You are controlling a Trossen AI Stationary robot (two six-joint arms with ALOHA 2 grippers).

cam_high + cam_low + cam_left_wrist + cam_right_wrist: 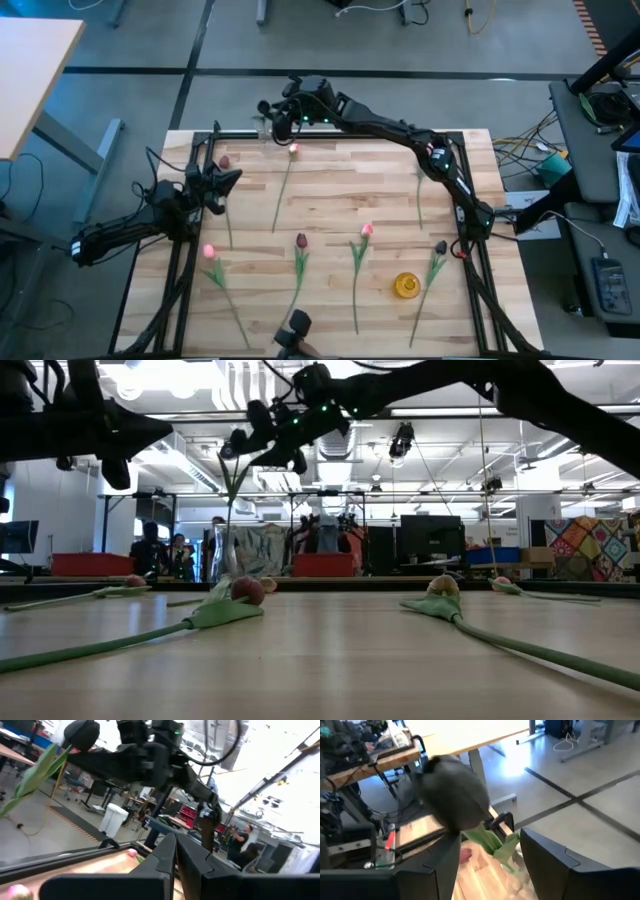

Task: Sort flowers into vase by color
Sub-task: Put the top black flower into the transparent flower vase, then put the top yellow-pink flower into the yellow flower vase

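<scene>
Seven flowers I can count lying flat on the wooden table, spread out on the boards, plus one more upright in the clear vase at the table's far edge. A yellow ring sits on the table near me, between two of the stems. Beyond the vase it's grey floor, a desk, cables; low down I see an open workshop with people standing well behind the vase.

Right gripper is right over the vase, fingers partly apart, clamped on nothing. A black tulip head fills my right wrist view between those fingers, green leaves just under it.

Left gripper waits over the table, off to the vase's side, fingers pressed together, empty.

Flowers look slim: long thin green stems, small heads, some light pink, some dark maroon. A pink one lies just beside the vase.
</scene>
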